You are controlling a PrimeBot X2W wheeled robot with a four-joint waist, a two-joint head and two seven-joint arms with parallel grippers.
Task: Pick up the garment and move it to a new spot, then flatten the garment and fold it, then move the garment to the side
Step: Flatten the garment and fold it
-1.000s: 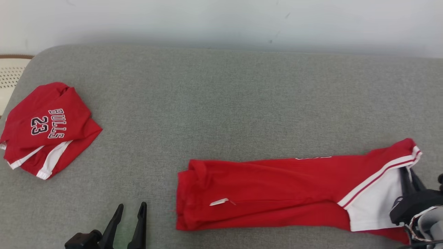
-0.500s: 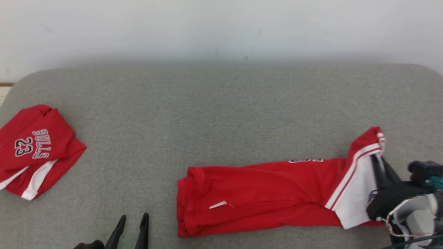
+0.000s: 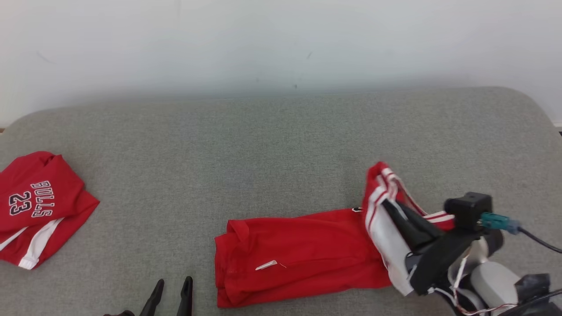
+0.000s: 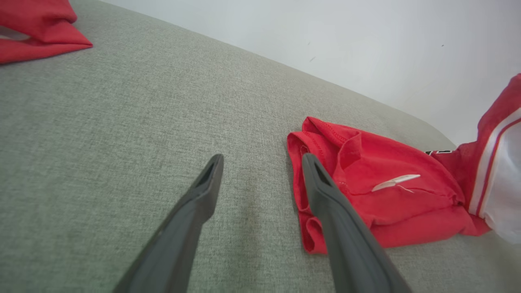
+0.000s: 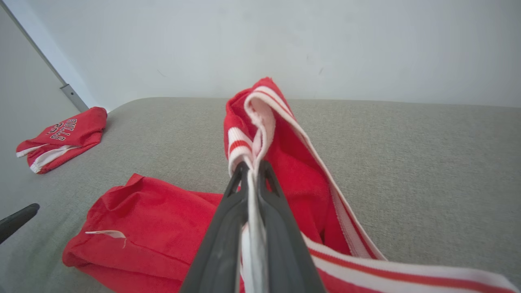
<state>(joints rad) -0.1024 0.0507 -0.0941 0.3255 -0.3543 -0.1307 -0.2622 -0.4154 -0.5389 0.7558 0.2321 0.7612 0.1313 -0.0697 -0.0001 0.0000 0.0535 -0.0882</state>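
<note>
The garment [image 3: 298,254] is a long red piece with white stripes, lying flat on the grey cushion [image 3: 263,153]. My right gripper [image 3: 388,206] is shut on its white-striped end and holds that end raised above the cushion, bent back toward the rest of the cloth. In the right wrist view the striped hem stands pinched between the fingertips of the right gripper [image 5: 252,169], with the flat red part [image 5: 163,228] below and to the left. My left gripper [image 3: 173,285] is open and holds nothing, just left of the garment's [image 4: 366,162] near-left end; its spread fingers [image 4: 203,191] hover over bare cushion.
A folded red jersey [image 3: 35,206] with "BULLS 23" lettering lies at the cushion's far left and shows in the right wrist view [image 5: 61,136] too. A pale wall [image 3: 281,39] runs behind the cushion. Bare grey fabric stretches between the two red pieces and behind the garment.
My right gripper has carried the striped end up and to the left, so the flat part looks shorter. The head camera has shifted, sliding the whole scene in the picture.
</note>
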